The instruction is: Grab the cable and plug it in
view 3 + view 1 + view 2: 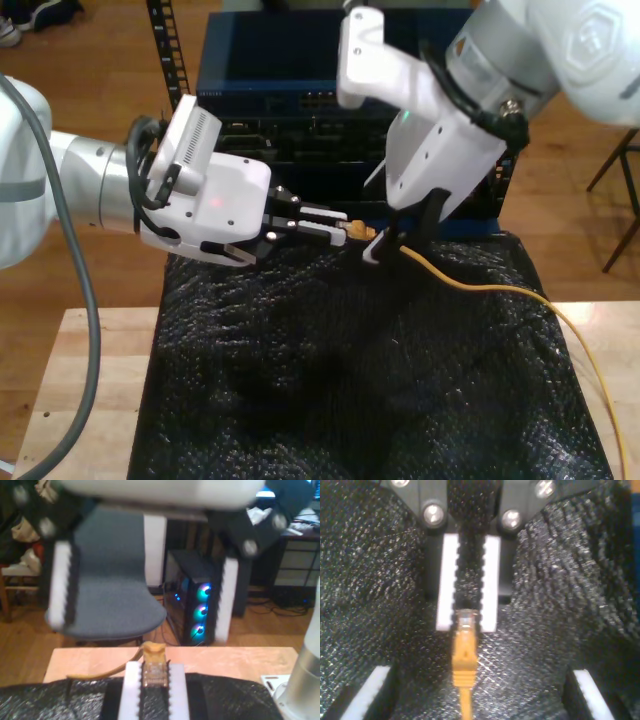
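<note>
The yellow-orange cable (480, 288) runs from the exterior view's right edge over the black cloth up to its clear plug (358, 231). My first gripper (345, 229), on the arm at the exterior view's left, is shut on the plug (154, 674), with the orange boot (154, 651) just past its pads. My second gripper (385, 245) hangs from above at the exterior view's right, open. Its fingers straddle the cable (465, 680) just behind the boot without touching it. The second wrist view faces my first gripper (466, 625) pinching the plug (466, 619).
A black textured cloth (350, 380) covers the wooden table (90, 380). Behind the grippers stands a dark blue rack unit (300, 90) with ports. The first wrist view looks past a grey chair (110, 580) and a lit computer tower (197, 605).
</note>
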You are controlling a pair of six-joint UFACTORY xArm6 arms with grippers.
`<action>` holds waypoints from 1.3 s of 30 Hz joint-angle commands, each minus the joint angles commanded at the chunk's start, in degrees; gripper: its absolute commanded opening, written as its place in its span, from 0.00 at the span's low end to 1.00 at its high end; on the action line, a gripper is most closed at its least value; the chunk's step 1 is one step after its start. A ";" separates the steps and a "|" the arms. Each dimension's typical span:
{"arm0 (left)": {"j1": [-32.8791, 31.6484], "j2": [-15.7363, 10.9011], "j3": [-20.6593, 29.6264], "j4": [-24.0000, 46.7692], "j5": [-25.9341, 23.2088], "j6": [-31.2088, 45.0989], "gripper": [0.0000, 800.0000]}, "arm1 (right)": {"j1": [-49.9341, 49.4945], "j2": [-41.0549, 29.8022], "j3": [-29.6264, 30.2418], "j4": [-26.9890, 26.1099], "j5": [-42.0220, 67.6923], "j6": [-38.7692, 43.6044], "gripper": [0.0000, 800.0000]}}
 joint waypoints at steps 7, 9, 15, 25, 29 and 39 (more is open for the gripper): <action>0.09 2.46 -0.26 -0.18 1.93 -3.96 0.00 | -1.58 -0.35 -0.09 0.18 0.35 -1.76 0.99; 0.09 2.55 -0.26 -0.26 2.81 -5.36 0.00 | -1.49 -0.44 -0.09 0.35 0.79 -4.04 0.99; 0.53 2.73 -0.26 -1.41 5.01 -9.67 0.00 | -1.58 -1.32 -0.79 0.62 1.76 -7.03 1.00; 3.78 7.12 -0.26 -7.21 9.93 -13.71 0.00 | -1.67 -7.65 -0.18 0.35 1.41 -10.99 0.99; 4.31 7.65 -0.26 -7.30 10.37 -15.12 0.00 | -1.76 -10.02 1.58 0.18 1.14 -16.00 1.00; 4.40 8.09 -0.18 -9.41 15.21 -19.96 0.00 | -1.14 -16.97 6.59 0.53 -6.77 -17.85 0.99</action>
